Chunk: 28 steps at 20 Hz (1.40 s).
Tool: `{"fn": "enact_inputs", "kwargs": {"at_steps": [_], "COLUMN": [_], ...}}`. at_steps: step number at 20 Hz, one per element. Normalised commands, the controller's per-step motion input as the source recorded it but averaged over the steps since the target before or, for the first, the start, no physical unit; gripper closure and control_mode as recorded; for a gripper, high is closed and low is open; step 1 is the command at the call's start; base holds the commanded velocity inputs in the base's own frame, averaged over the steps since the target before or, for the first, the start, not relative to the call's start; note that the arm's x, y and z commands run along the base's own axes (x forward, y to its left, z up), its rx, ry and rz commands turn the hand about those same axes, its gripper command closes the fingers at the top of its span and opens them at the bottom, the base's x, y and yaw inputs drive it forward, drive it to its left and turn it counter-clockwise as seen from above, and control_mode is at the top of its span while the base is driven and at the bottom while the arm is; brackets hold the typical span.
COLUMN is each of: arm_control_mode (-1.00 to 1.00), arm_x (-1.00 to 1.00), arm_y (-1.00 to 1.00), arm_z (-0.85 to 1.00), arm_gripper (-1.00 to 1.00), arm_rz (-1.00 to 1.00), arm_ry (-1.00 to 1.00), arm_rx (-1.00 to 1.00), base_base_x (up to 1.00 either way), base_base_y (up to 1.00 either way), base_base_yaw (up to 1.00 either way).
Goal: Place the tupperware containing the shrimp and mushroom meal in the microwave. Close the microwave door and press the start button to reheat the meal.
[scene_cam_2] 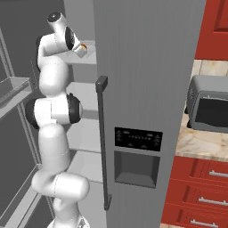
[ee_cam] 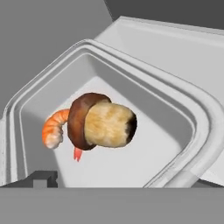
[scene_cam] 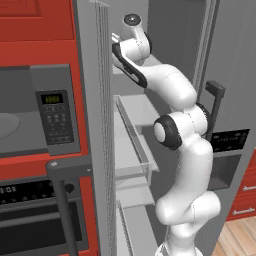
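Note:
The tupperware (ee_cam: pixel 144 100), a clear tray with a flared rim, lies just below my hand on a grey shelf inside the fridge. In it are an orange shrimp (ee_cam: pixel 54 129) and a brown mushroom (ee_cam: pixel 103 124). My gripper (ee_cam: pixel 112 181) hangs over the tray's near edge; one dark fingertip (ee_cam: pixel 43 178) shows far to the left, the other is hidden by the rim, so the jaws stand wide apart. From the right base camera the gripper (scene_cam_2: pixel 81 49) sits at the upper fridge shelf. The microwave (scene_cam: pixel 35 112) has its cavity showing; its door is out of view.
The fridge's left door (scene_cam: pixel 97 130) stands swung out, edge-on between the arm and the microwave, its black handle (scene_cam: pixel 64 200) in front of the oven (scene_cam: pixel 30 210). The right fridge door (scene_cam_2: pixel 147 89) is shut. A toaster oven (scene_cam_2: pixel 209 104) sits on the counter.

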Motion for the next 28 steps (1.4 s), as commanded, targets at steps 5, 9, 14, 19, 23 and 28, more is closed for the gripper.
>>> {"fn": "enact_inputs", "kwargs": {"at_steps": [5, 9, 14, 19, 23, 28], "arm_control_mode": [-1.00, -1.00, -1.00, -1.00, -1.00, -1.00], "arm_x": [0.29, 0.21, 0.13, 0.02, 0.00, -0.13], "arm_y": [0.04, 0.09, 0.07, 0.00, 0.00, -0.05], "arm_z": [0.00, -0.06, -0.23, -0.41, -0.46, -0.37], "arm_gripper": [-1.00, -1.00, 1.00, 1.00, 1.00, 1.00], "arm_rz": [-0.04, -0.07, -0.10, -0.06, -0.02, -0.08], "arm_ry": [0.01, 0.01, 0.00, -0.04, -0.22, -0.24], "arm_rx": [0.00, 0.00, 0.00, 0.00, 0.00, 0.00], "base_base_x": [0.00, 0.00, 0.00, 0.00, 0.00, 0.00], "base_base_y": [0.00, 0.00, 0.00, 0.00, 0.00, 0.00], "base_base_yaw": [0.00, 0.00, 0.00, 0.00, 0.00, 0.00]}}
